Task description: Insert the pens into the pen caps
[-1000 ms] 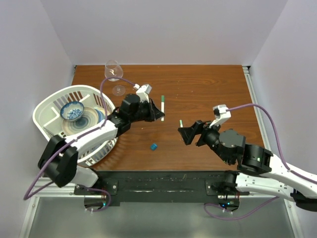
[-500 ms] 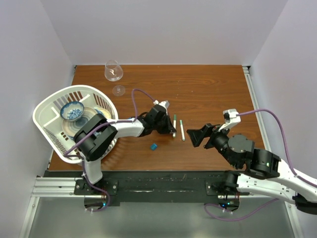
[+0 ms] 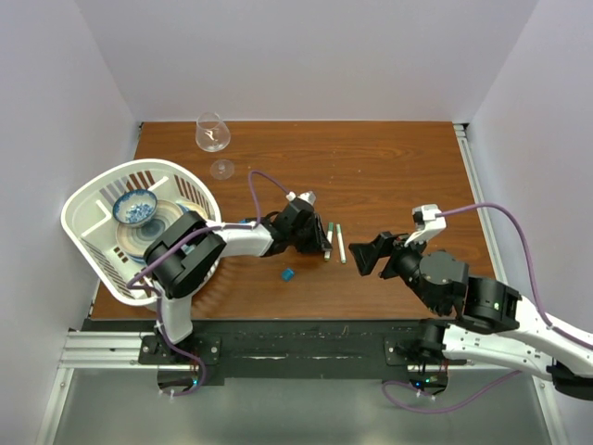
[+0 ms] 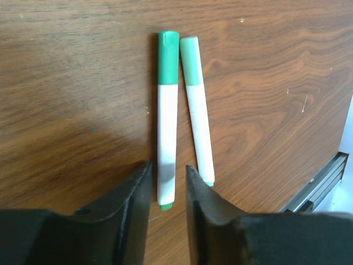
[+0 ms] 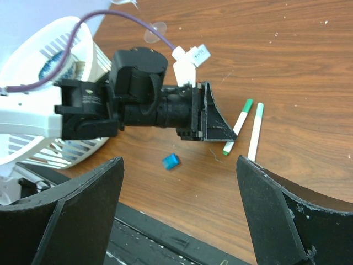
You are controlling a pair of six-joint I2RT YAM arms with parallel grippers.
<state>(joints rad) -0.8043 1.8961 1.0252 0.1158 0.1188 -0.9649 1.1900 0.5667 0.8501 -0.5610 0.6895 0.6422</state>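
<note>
On the wooden counter (image 3: 398, 167), a white basket (image 3: 139, 165) at the far left, well apart from the work. In the middle, left jaws low over the counter, parted only a little, astride the near end of the dark-green-capped pen (image 4: 167, 143), with a thin gap visible at each side; by that look, gripping nothing. Right jaws spread wide and empty, just to the right of the pens and facing them. Beside the first pen, the light-green-capped pen (image 4: 197, 118), almost touching it at the caps and spreading slightly away toward the near ends. Both flat on the counter, long axes nearly parallel, running from near to far with a small lean. Caps at the far ends, away from the left jaws, white barrels pointing back toward them. Both judged already capped. Smallest, the blue block (image 3: 288, 274), alone, nearer and to the left of the pens, closer to the left jaws than to the right. No third pen found in any view.
</note>
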